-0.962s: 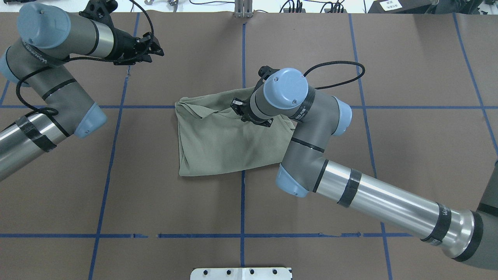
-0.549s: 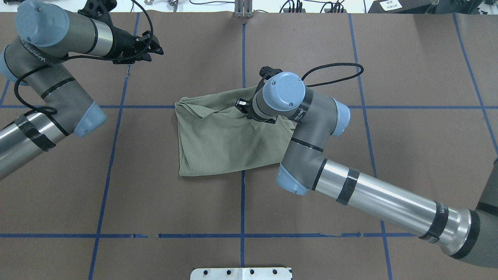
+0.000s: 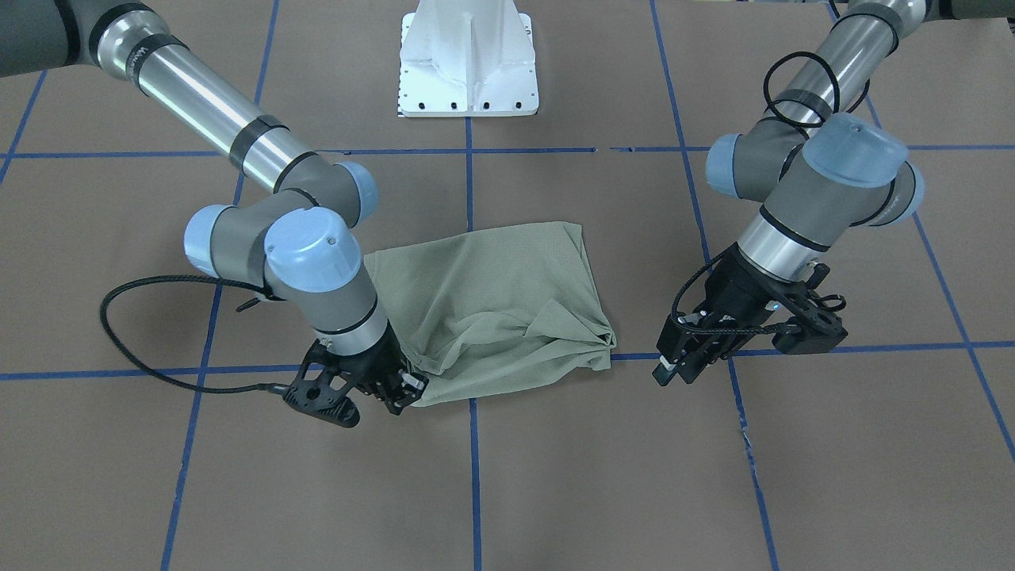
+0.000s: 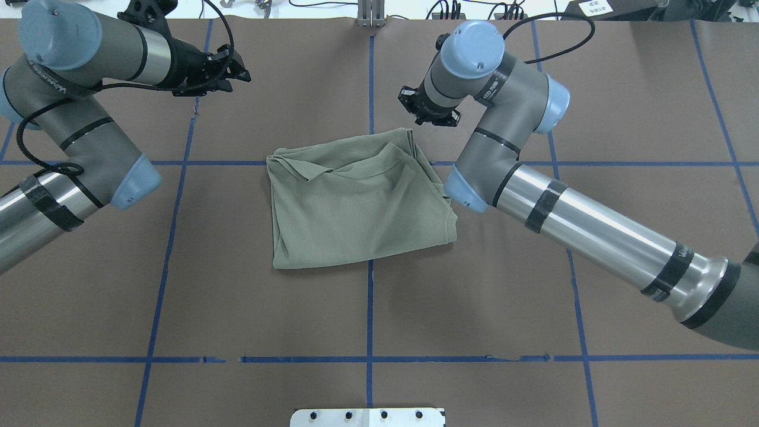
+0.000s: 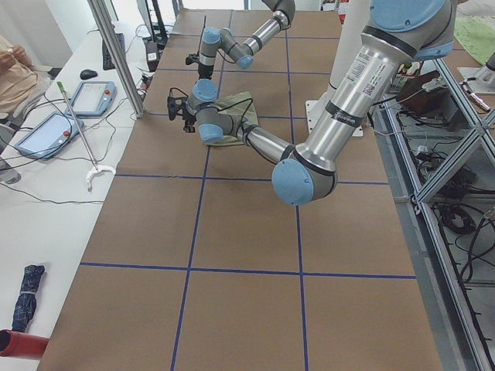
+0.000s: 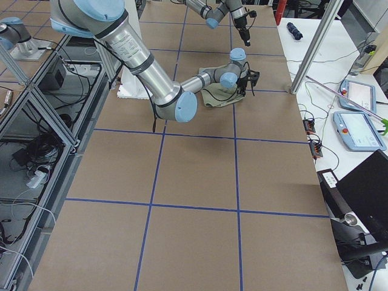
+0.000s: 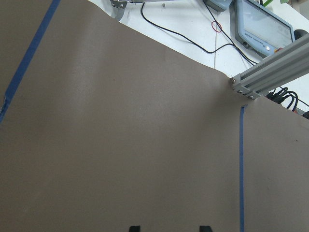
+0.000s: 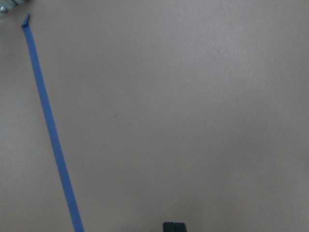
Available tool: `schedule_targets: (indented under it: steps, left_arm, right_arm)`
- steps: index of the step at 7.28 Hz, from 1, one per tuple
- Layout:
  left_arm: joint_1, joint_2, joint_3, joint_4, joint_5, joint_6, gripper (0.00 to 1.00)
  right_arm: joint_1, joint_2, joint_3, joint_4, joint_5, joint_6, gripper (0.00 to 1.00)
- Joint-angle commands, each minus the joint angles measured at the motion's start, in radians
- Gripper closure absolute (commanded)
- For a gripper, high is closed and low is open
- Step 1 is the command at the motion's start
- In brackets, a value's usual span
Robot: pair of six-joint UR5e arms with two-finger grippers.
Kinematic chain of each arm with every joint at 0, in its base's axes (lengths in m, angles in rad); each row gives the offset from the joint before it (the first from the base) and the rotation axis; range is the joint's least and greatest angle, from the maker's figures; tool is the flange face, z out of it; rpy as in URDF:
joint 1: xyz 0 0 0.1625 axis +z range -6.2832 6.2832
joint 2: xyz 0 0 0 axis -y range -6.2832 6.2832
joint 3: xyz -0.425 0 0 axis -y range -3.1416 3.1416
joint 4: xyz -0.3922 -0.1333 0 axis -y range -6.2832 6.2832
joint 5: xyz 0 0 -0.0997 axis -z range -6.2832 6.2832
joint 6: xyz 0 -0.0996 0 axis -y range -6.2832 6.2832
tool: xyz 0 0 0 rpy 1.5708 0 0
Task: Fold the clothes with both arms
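one green shirt [image 4: 356,201] lies folded mid-worktop [image 4: 237,308], a little toward the far edge, bunched along its far side. i reckon that ridge could slump open, or snag the right gripper [image 4: 430,110] if it sweeps back low. its fingers [image 8: 169,226] are pressed together, empty. half a second ago it sat on the cloth; now it's just beyond. the left gripper [image 4: 234,71], fingers [image 7: 135,228] spread, hasn't moved.
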Motion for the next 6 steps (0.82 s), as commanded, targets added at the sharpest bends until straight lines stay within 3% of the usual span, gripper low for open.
schedule_targets:
  steps: [1, 2, 4, 5, 6]
  left_arm:
    - [0.053, -0.005, -0.033, 0.005, 0.005, -0.069, 0.58]
    - [0.109, -0.005, -0.065, 0.037, 0.013, -0.086, 1.0]
    - [0.201, -0.011, -0.122, 0.132, 0.048, -0.086, 1.0]
    - [0.234, -0.022, -0.125, 0.171, 0.079, -0.086, 1.0]
    - [0.28, -0.049, -0.122, 0.231, 0.121, -0.086, 1.0]
  right_arm:
    - [0.07, -0.007, -0.007, -0.001, 0.054, -0.068, 1.0]
    - [0.093, -0.037, 0.005, -0.001, 0.066, -0.118, 1.0]
    - [0.132, -0.155, 0.109, -0.007, 0.072, -0.178, 1.0]
    - [0.146, -0.211, 0.16, -0.007, 0.087, -0.18, 0.01]
    - [0.153, -0.263, 0.219, -0.006, 0.093, -0.182, 0.0]
